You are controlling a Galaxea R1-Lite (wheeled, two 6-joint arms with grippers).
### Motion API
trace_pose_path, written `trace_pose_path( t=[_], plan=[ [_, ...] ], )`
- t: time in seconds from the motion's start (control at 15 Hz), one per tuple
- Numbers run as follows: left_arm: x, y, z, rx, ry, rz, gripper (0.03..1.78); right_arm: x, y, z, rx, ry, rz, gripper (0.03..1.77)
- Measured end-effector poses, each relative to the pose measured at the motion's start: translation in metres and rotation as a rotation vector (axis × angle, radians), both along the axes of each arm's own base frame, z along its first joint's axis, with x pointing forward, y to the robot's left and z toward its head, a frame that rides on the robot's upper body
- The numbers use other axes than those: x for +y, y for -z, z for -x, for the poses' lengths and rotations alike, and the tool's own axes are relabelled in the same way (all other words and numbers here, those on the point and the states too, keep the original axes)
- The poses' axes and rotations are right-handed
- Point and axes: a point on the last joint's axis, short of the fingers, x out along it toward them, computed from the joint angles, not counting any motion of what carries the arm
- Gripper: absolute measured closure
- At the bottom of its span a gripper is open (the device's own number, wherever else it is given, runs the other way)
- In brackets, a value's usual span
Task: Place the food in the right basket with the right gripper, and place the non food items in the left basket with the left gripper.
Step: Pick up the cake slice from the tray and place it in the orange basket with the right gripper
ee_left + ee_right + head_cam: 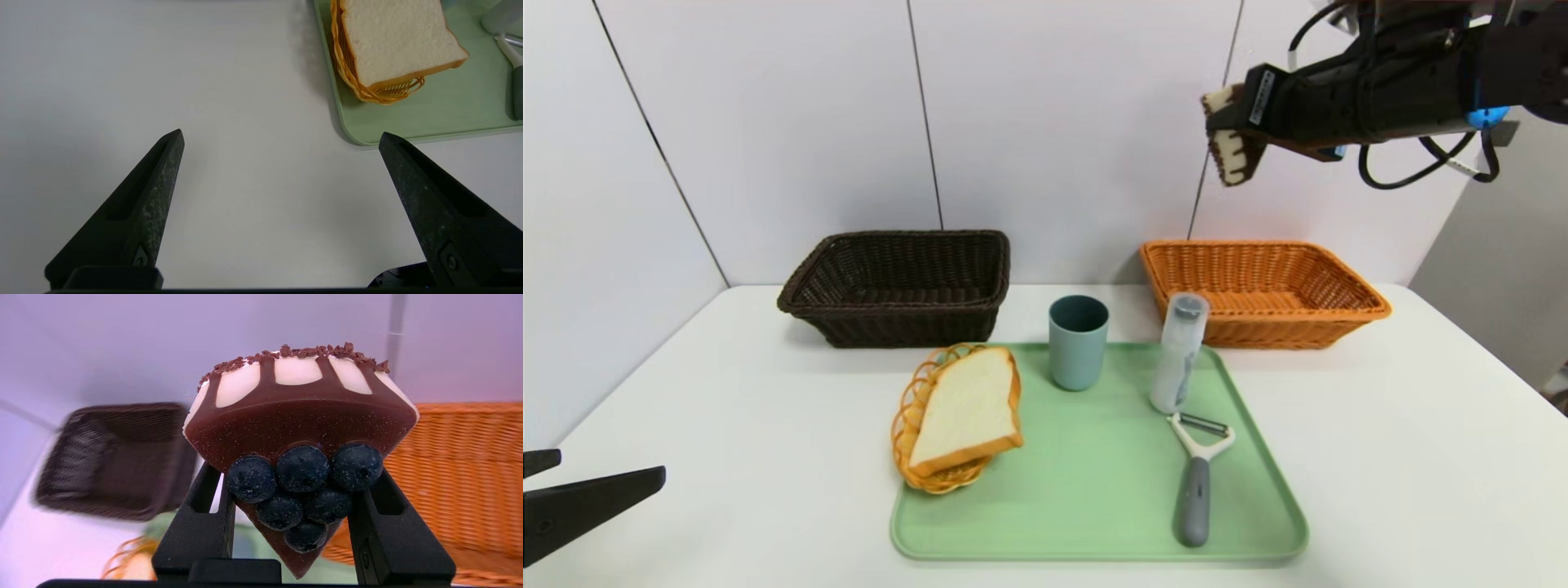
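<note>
We see the right gripper [286, 498] jaws gripping a cake [300, 416] above the orange basket [1262, 290]; left gripper [282, 139] at 8 o'clock, jaws open.

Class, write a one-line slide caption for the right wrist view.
The right gripper holds a chocolate cake slice topped with blueberries in the air, near the orange basket.
</note>
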Motion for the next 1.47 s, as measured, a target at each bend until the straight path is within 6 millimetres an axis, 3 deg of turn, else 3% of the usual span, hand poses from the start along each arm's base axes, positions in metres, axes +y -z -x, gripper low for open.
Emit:
trace_pose_path(
  t=[0.27, 0.73, 1.13, 1.47],
  plan=[
    [0.000, -0.001, -0.003, 0.002, 0.002, 0.001, 0.12, -0.032, 0.048, -0.047, 0.146, 0.111, 0.044, 1.04],
    [0.000, -0.002, -0.002, -0.002, 0.004, 0.003, 0.12, -0.044, 0.123, -0.101, 0.278, 0.167, 0.077, 1.04],
    [-0.001, -0.003, 0.001, -0.009, 0.030, 0.017, 0.12, -0.043, 0.164, -0.121, 0.350, 0.171, 0.096, 1.05],
    [-0.001, -0.004, 0.002, -0.018, 0.037, 0.022, 0.12, -0.040, 0.178, -0.126, 0.380, 0.166, 0.105, 1.05]
  ],
)
